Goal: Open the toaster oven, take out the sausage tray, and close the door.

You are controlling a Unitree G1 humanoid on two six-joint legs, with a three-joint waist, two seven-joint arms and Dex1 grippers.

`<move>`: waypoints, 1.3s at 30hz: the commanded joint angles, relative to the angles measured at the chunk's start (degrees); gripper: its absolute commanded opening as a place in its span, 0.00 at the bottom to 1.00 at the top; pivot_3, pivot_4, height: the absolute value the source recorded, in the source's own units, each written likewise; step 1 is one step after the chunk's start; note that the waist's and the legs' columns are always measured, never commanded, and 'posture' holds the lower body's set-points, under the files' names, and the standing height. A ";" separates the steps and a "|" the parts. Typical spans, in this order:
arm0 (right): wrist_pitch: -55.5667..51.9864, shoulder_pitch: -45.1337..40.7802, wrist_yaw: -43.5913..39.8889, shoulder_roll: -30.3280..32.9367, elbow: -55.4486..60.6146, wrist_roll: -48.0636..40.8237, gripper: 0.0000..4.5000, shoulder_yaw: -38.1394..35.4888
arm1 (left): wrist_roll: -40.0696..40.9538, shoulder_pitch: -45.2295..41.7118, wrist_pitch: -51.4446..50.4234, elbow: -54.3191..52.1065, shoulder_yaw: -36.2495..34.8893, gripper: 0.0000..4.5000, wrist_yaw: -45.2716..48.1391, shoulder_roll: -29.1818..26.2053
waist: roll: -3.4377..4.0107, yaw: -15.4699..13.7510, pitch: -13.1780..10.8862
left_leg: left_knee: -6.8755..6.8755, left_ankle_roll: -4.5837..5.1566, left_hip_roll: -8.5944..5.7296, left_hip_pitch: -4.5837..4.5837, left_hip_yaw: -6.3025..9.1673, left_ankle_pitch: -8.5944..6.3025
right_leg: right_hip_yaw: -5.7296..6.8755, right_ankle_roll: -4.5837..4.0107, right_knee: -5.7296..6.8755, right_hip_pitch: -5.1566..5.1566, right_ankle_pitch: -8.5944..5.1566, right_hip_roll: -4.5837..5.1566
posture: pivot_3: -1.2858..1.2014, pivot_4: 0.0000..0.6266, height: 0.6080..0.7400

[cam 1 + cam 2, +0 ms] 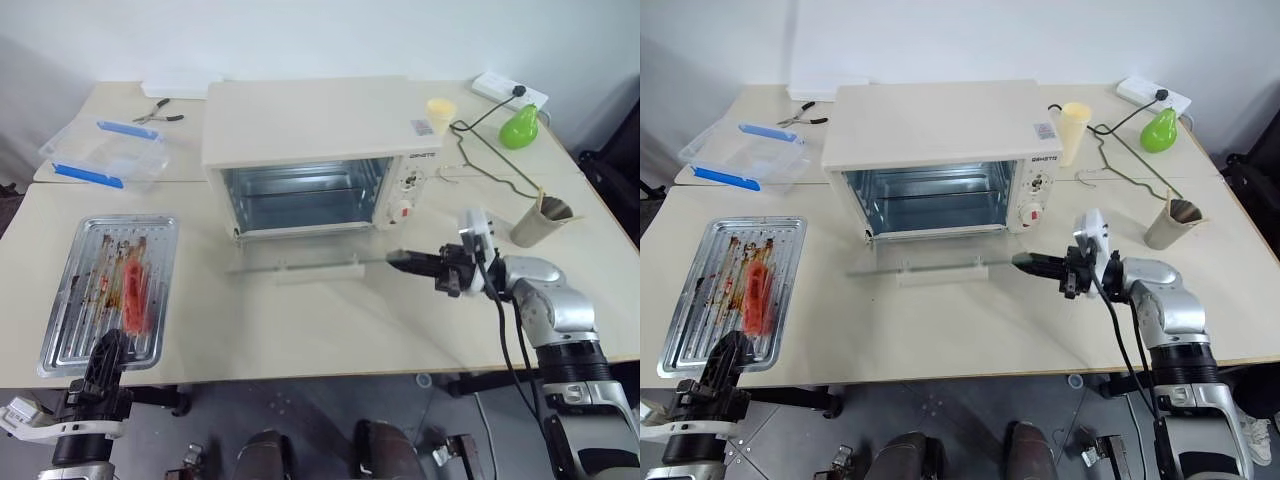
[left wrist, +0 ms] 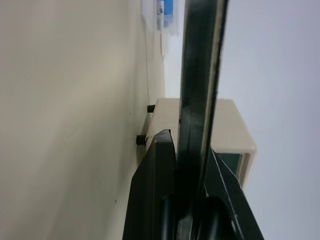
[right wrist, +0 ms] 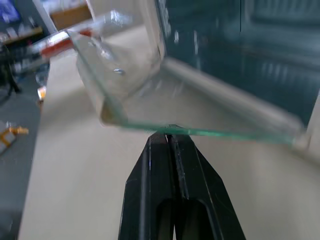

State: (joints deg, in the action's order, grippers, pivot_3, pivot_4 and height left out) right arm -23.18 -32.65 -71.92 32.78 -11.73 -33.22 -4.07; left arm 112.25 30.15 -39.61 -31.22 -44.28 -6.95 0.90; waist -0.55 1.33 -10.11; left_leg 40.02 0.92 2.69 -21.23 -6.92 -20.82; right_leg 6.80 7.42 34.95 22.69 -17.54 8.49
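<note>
Left eye view: the toaster oven (image 1: pixel 320 150) sits mid-bench, its door (image 1: pixel 300 262) lowered flat, long axis crosswise. The sausage tray (image 1: pixel 110 290) lies out at nine o'clock. The right gripper (image 1: pixel 400 259), clenched empty, is nearer, the door's edge at its nine o'clock. The left gripper (image 1: pixel 108 350), clenched, touches the tray's rim.

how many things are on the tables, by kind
oven: 1
sausage tray: 1
clear plastic box: 1
pliers: 1
cups: 2, a yellow one and a grey one
green pear-shaped thing: 1
power strip: 1
Total: 8
</note>
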 commanded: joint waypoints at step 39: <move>18.07 26.31 0.19 11.03 22.64 1.53 0.86 -12.48 | 0.75 -22.81 -34.40 28.64 26.32 0.00 26.79 -54.29 | 0.56 -1.02 -0.08 | -0.01 0.12 -0.32 0.10 -0.25 -0.30 | -0.54 -0.11 0.07 0.10 -0.07 -0.15 | 0.52 0.24 1.00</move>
State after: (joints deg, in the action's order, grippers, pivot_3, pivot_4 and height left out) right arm -6.19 -7.45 -70.96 42.36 7.89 -30.58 -13.84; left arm 112.16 9.79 -71.25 -4.99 -19.45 19.48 -52.74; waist 0.00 0.30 -10.20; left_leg 40.01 1.04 2.37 -21.14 -7.17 -21.12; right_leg 6.26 7.32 35.01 22.81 -17.60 8.33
